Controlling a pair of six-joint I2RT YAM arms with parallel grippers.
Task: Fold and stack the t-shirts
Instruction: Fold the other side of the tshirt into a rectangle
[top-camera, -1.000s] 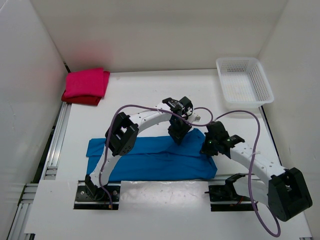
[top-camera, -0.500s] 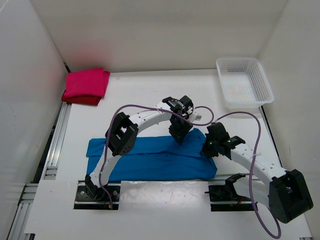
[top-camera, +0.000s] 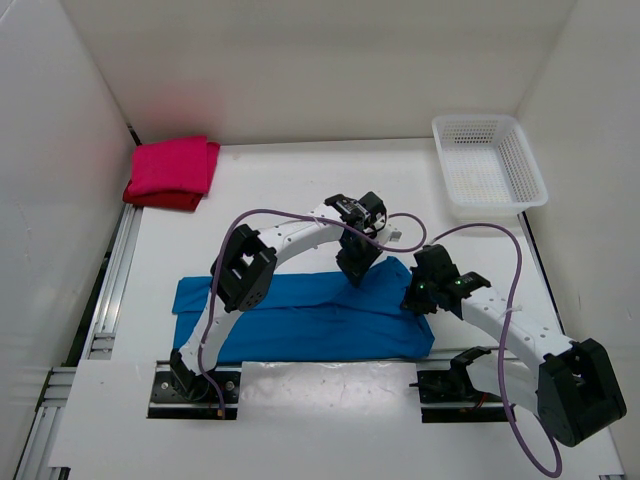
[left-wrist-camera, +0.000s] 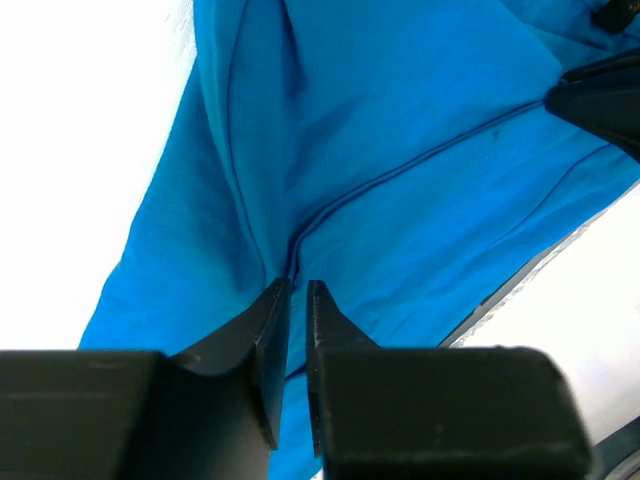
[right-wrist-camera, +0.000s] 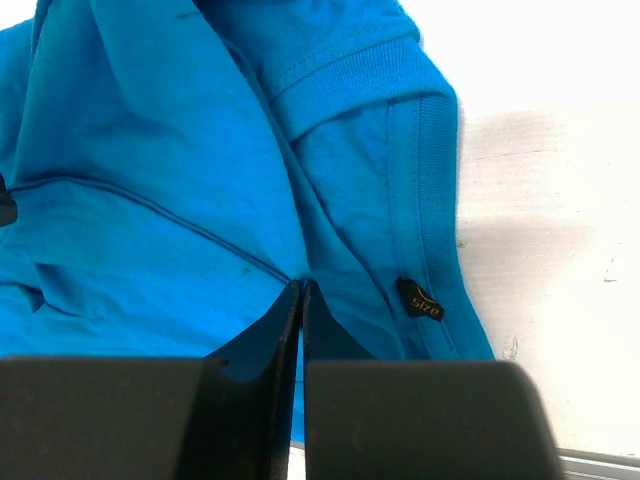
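left gripper (left-wrist-camera: 297, 292), right gripper (right-wrist-camera: 301, 290) pinching blue t-shirt (left-wrist-camera: 400, 150)

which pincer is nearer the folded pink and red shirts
Left. The left pincer, on the bright blue cloth t-shirt, is to the near right of the folded pink and red cloth t-shirts; the right pincer is further right.

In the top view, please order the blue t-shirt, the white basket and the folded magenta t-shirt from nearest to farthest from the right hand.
1. blue t-shirt: directly under the right hand, which pinches its right end.
2. white basket: far right corner of the table.
3. magenta t-shirt: folded at the far left corner.
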